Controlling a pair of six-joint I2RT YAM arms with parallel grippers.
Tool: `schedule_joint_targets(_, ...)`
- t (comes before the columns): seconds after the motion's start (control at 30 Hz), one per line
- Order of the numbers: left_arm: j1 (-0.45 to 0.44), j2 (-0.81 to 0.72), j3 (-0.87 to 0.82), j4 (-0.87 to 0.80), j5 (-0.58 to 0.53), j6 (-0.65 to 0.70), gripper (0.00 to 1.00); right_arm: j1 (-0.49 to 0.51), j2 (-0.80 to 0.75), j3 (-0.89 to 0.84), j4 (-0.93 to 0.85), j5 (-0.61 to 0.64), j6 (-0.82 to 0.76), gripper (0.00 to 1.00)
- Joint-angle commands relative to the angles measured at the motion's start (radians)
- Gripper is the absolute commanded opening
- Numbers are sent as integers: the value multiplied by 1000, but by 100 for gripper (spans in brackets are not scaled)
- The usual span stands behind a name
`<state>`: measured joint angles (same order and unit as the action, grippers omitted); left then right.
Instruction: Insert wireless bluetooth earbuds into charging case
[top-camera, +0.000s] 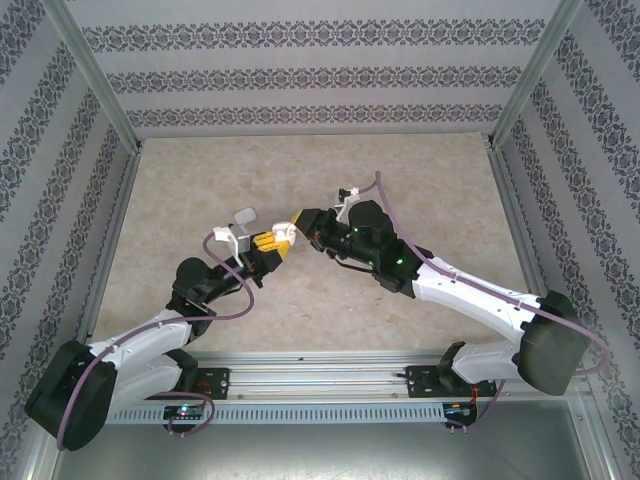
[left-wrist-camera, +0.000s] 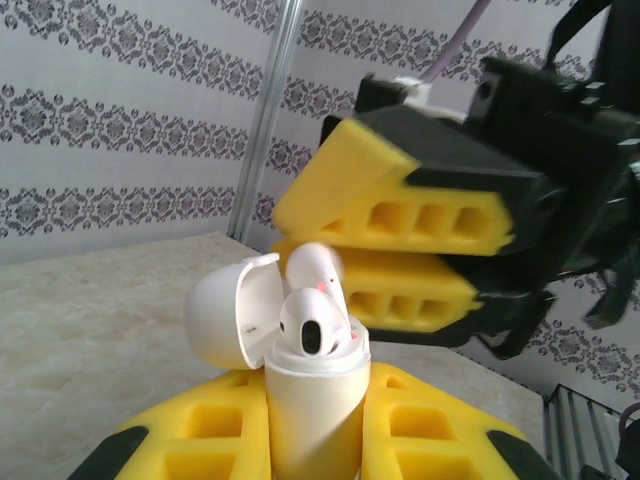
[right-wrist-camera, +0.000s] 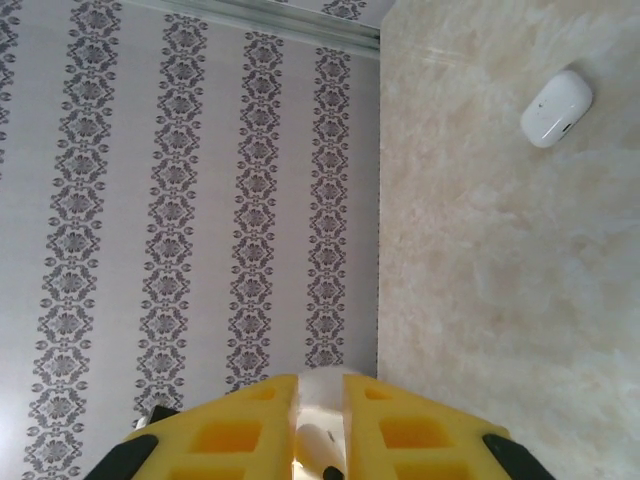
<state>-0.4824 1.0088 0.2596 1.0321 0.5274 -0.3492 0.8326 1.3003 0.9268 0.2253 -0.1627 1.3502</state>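
Observation:
My left gripper (left-wrist-camera: 314, 392) is shut on a white charging case (left-wrist-camera: 310, 425), which it holds upright with its lid (left-wrist-camera: 225, 320) swung open to the left. One white earbud (left-wrist-camera: 312, 328) sits in the case's near slot. A second earbud (left-wrist-camera: 318, 268) hangs blurred just behind it at the case's mouth. It is pinched in my right gripper (left-wrist-camera: 287, 228), whose yellow fingers reach in from the right. In the right wrist view the same earbud (right-wrist-camera: 322, 440) shows as a white piece between the shut fingers of the right gripper (right-wrist-camera: 320, 388). From above, the left gripper (top-camera: 270, 244) and right gripper (top-camera: 293, 228) meet tip to tip over mid-table.
A second white case (right-wrist-camera: 556, 108), closed, lies on the marble-patterned table (right-wrist-camera: 480, 280) and shows from above as the closed case (top-camera: 245, 214) just behind the left wrist. Patterned walls and a metal frame post (left-wrist-camera: 268, 120) enclose the table.

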Motion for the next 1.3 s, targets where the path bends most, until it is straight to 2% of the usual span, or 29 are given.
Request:
schedule_joint_targets(0.0, 7, -34, 42, 47, 39, -14, 0, -10, -1, -5, -63, -34, -37, 18)
schedule_joint_targets(0.37, 7, -24, 59, 30, 63, -22, 0, -15, 3, 18, -99, -88, -82, 20)
schedule_joint_targets(0.67, 8, -45, 49, 0, 69, -11, 0, -18, -76, 17, -176, -30, -154, 22)
schedule_joint_targets(0.87, 8, -80, 49, -47, 88, -4, 0, -38, -127, 10, -222, -13, -192, 34)
schedule_joint_targets(1.0, 8, -97, 67, -102, 145, 4, 0, -63, -145, 17, -240, -41, -216, 41)
schedule_joint_targets(1.27, 8, -107, 89, -165, 226, -8, 0, -84, -105, 92, -287, -165, -284, 43)
